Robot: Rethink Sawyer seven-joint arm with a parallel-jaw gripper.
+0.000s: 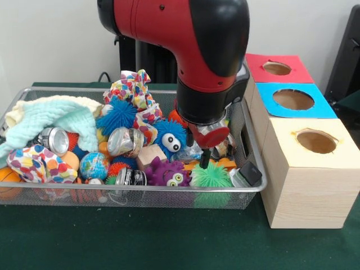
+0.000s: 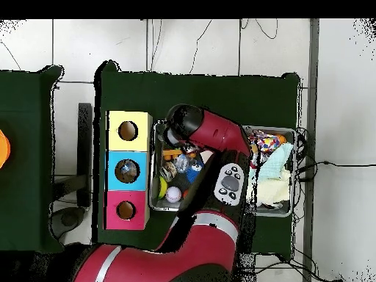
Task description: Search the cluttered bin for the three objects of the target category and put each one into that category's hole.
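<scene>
Arm (image 1: 191, 45): red and black, reaching down over the right end of the basket; from above it covers the basket's middle.
Basket (image 1: 140, 197): wire mesh, on the green table (image 1: 140, 242), packed with toys and cloth.
Boxes: three in a row just right of the basket, each with a round hole on top; wooden box (image 1: 306, 169) nearest, blue box (image 1: 292, 100) in the middle, red box (image 1: 278, 68) farthest.
Towel (image 1: 53, 118): pale green and cream, heaped at the basket's left end.
Gripper (image 1: 205, 158): low among the toys, tip just above the green spiky ball (image 1: 211, 175); whether its fingers are spread or pinched I cannot tell.
Other toys: blue furry ball with eyes (image 1: 169, 138), purple monster (image 1: 167, 174), small globe (image 1: 94, 165), silver can (image 1: 125, 140).
</scene>
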